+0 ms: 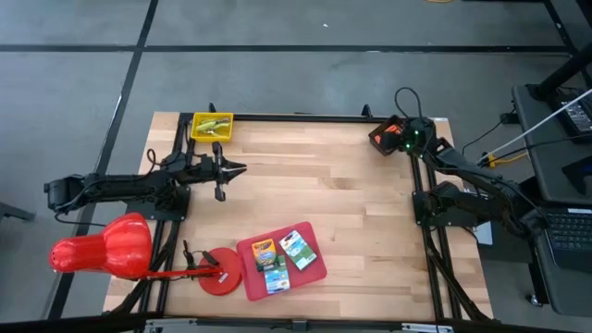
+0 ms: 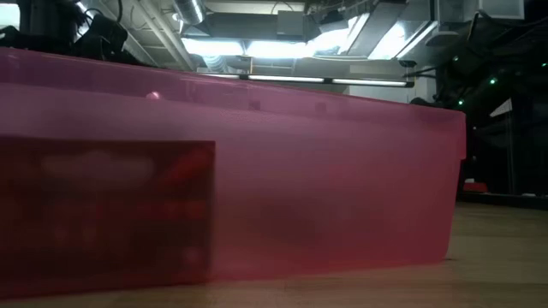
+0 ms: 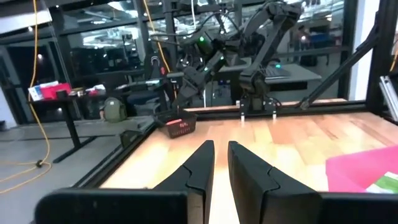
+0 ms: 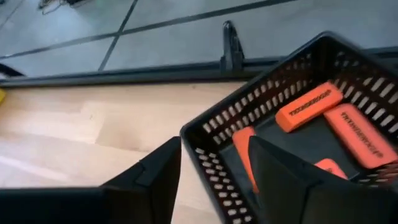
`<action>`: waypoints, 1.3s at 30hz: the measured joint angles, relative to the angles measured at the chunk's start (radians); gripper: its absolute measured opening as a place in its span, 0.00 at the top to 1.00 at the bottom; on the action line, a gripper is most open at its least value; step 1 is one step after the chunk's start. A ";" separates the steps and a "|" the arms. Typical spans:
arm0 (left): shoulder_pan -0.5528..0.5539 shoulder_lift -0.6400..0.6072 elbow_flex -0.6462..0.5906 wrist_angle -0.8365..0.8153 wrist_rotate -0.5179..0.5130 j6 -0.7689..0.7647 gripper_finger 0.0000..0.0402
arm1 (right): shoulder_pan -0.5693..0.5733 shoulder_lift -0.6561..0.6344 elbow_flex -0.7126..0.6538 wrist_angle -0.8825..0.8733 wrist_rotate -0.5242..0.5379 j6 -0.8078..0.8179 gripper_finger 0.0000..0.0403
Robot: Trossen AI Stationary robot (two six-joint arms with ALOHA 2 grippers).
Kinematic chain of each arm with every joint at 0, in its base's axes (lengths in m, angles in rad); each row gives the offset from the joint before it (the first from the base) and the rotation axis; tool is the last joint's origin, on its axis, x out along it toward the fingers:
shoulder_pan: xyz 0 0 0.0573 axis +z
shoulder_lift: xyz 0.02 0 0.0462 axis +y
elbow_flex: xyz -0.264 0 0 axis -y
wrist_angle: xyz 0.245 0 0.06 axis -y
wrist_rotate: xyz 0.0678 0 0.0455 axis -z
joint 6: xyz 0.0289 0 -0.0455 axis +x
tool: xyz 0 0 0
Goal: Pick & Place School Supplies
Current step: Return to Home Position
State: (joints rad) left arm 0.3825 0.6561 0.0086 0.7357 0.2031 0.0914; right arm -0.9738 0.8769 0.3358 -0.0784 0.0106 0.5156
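High view: orange erasers (image 4: 309, 107) down in black bin (image 4: 236, 115) at far right corner of table (image 1: 342, 203) under spread, empty right pincer (image 4: 214, 146), left pincer (image 3: 221, 144) pressed together near left edge, crayon boxes (image 1: 267, 253) and green-white pack (image 1: 298, 248) waiting on red tray (image 1: 250, 277) by front edge.

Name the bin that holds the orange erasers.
The black bin by the right gripper: orange erasers lie in it. The yellow bin holds only yellow-green items.
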 joint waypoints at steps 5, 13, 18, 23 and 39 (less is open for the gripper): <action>-0.005 0.001 0.000 -0.025 0.067 -0.023 0.89 | 0.007 -0.020 0.001 0.076 -0.168 -0.014 0.52; 0.030 -0.020 0.000 -0.003 0.136 -0.048 0.92 | 0.007 -0.086 0.001 0.165 -0.322 0.024 0.52; -0.075 -0.020 0.000 0.002 0.046 -0.093 0.93 | 0.007 -0.105 0.001 0.166 -0.345 0.027 0.51; -0.261 -0.035 0.000 -0.004 -0.182 -0.069 0.93 | 0.007 -0.106 0.001 0.176 -0.352 0.023 0.51; -0.444 -0.586 0.000 -0.543 -0.467 0.010 0.93 | 0.006 -0.106 0.001 0.205 -0.410 0.000 0.51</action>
State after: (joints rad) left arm -0.0620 0.0700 0.0086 0.1930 -0.2638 0.1017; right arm -0.9676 0.7708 0.3370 0.1267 -0.3993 0.5158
